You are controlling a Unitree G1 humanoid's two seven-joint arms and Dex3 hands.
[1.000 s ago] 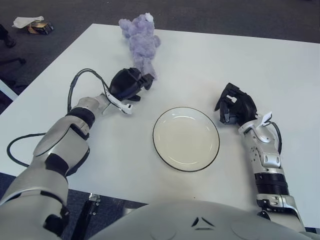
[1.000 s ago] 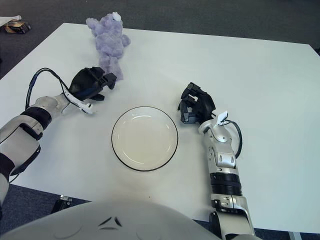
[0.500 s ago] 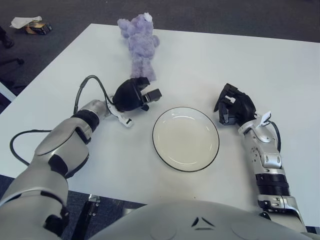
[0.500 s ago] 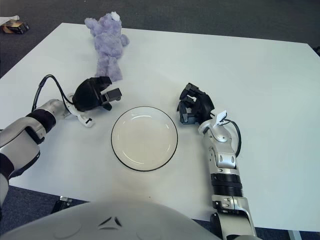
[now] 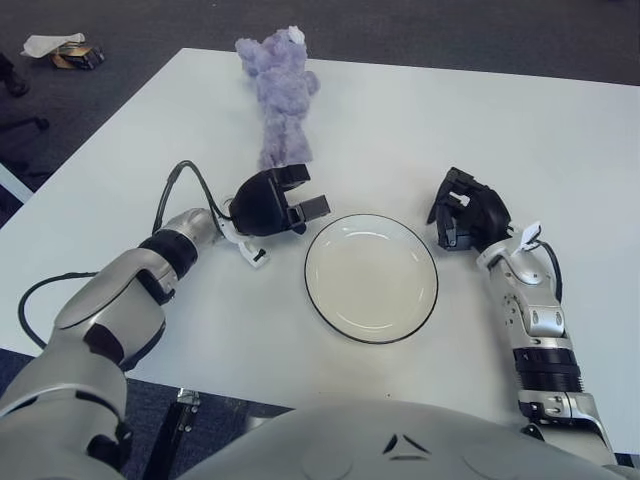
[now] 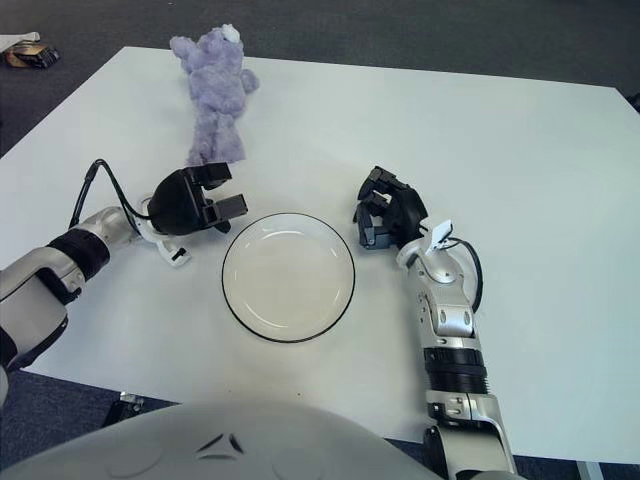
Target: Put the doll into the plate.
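A wide white table [image 5: 420,130] fills the scene, its far and left edges giving onto dark carpet, with broad bare surface stretching toward the far right corner. Near the front centre sits a shallow white plate [image 5: 372,277] with a thin dark rim, nothing in it, open tabletop on its near and far sides. The purple plush doll [image 5: 278,90] lies at the far left of the table, head close to the far edge and legs pointing toward the robot, well apart from the plate. The left hand [image 5: 270,201] hovers just left of the plate's rim and just short of the doll's feet (no strip of table shows between fingers and plush), its fingers spread toward the plate and holding nothing. The right hand [image 5: 470,213] shows just right of the plate's far-right rim, fingers curled in around nothing, forearm running back toward the near edge. On the carpet beyond the table's far left corner lies a small box with crumpled paper [image 5: 66,50].
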